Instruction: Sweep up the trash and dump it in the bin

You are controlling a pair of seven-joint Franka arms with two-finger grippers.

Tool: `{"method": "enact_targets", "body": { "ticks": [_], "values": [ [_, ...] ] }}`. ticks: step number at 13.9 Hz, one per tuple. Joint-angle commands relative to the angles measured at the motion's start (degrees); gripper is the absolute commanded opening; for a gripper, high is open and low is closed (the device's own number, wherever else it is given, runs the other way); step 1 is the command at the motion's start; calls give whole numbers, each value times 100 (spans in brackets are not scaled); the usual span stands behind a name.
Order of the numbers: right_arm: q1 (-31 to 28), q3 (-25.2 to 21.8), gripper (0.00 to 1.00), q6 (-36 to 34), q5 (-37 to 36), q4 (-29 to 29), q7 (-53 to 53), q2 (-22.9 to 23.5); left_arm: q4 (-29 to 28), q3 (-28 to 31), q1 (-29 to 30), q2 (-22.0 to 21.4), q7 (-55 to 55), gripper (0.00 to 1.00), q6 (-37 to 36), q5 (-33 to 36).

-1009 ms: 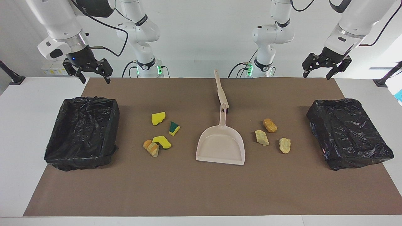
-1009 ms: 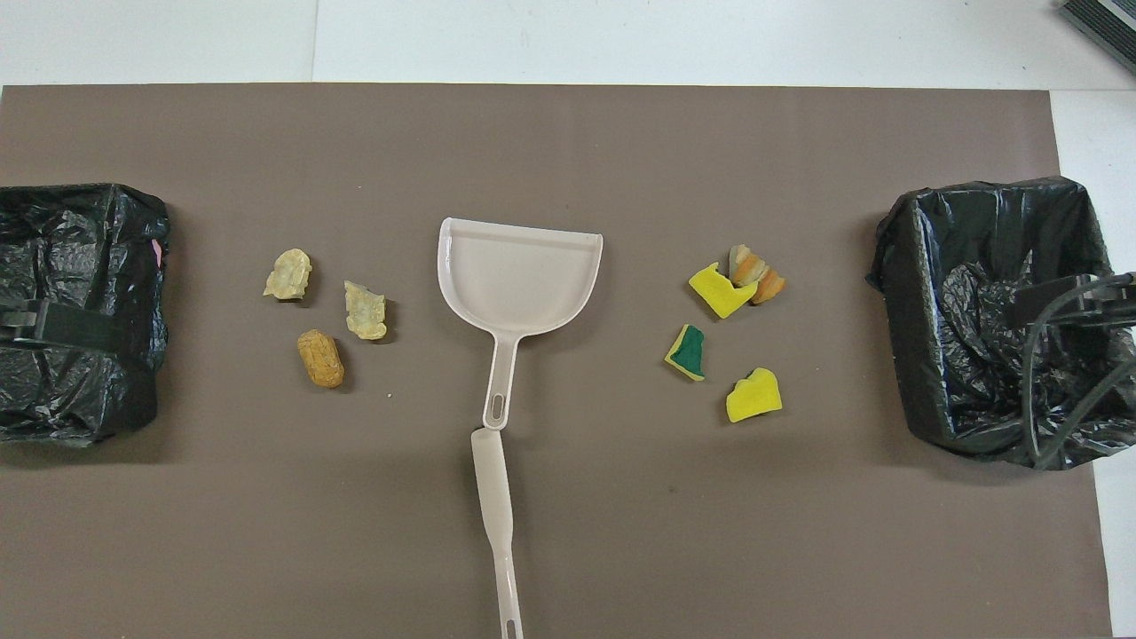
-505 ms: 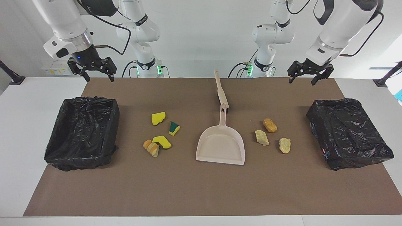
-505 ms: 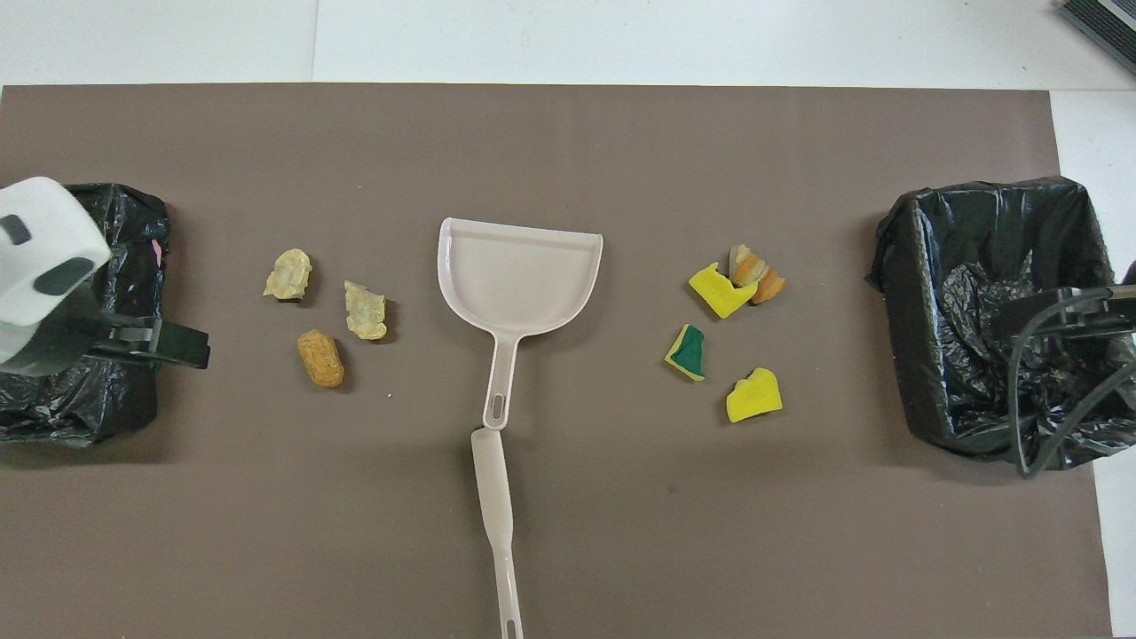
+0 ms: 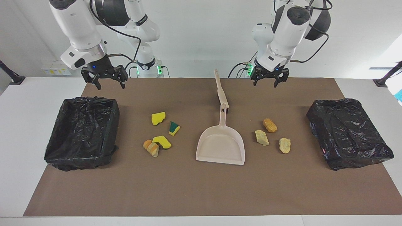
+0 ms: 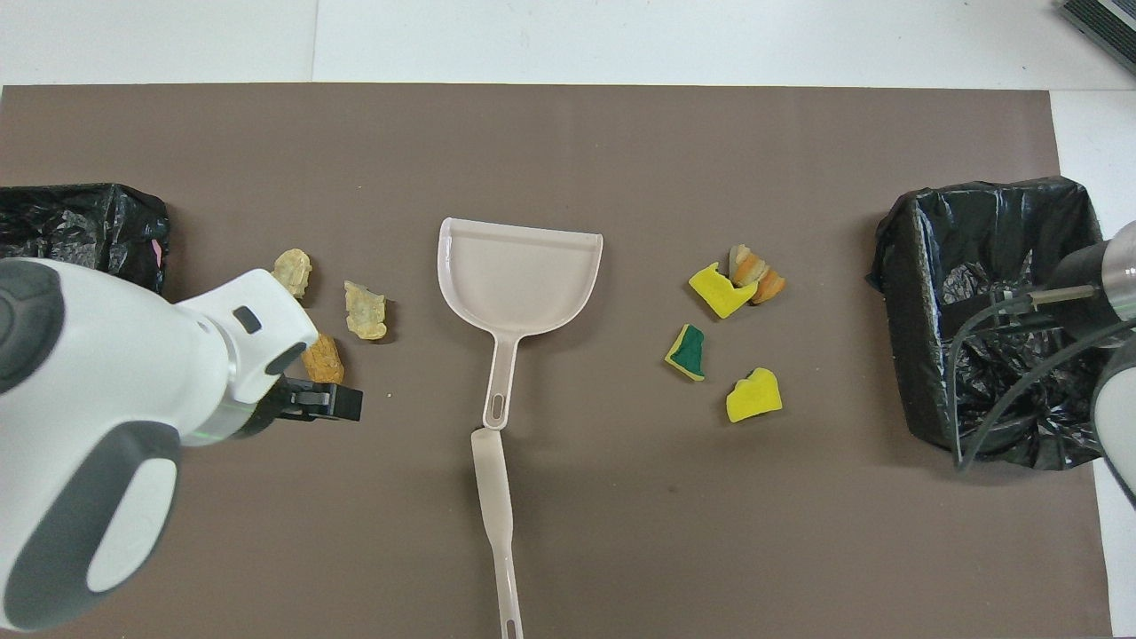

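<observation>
The trash lies on the brown mat in two groups either side of a beige dustpan (image 5: pixel 220 147). Toward the right arm's end are yellow sponge pieces (image 5: pixel 158 118), one green-backed (image 5: pixel 174 128), and a tan bread-like lump (image 5: pixel 151 148). Toward the left arm's end are an orange lump (image 5: pixel 270 125) and two pale scraps (image 5: pixel 261 137). A black-lined bin (image 5: pixel 91 99) stands at one end of the mat, and a second bin (image 5: pixel 333 102) at the other. My left gripper (image 5: pixel 269 78) hangs open over the mat, near the orange lump. My right gripper (image 5: pixel 104 78) hangs open above its bin.
The brush handle (image 6: pixel 497 515) lies in line with the dustpan handle (image 6: pixel 501 373), pointing at the robots. In the overhead view the left arm (image 6: pixel 115 417) covers part of the orange lump (image 6: pixel 321 359). White table borders the mat (image 5: pixel 188 188).
Both arms have swung inward. The left gripper has travelled from above its bin's end to near the orange lump. The right gripper has shifted a little toward the middle. Nothing on the mat moved.
</observation>
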Motion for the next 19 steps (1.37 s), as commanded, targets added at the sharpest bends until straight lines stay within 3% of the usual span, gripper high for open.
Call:
{"method": "enact_targets", "body": {
  "ticks": [1,5,9,14,19],
  "values": [
    [210,28,100,122,51,161,196,312,-547,106,-618,-308,-689,100,424,-68],
    [587,37,100,201,77,338,327,796,-1065,97,-1251,-300,-1303,100,942,-76],
    [1273,37,100,851,103,338,1355,1305,-1741,97,-2111,-204,-1823,100,1548,-76],
    [1336,46,100,1080,112,180,1427,1289,-2480,97,-2948,-107,-2369,100,2349,-242],
    [1336,46,100,1107,112,66,1436,1236,-2771,88,-3089,-10,-2545,100,2781,-296]
  ]
}}
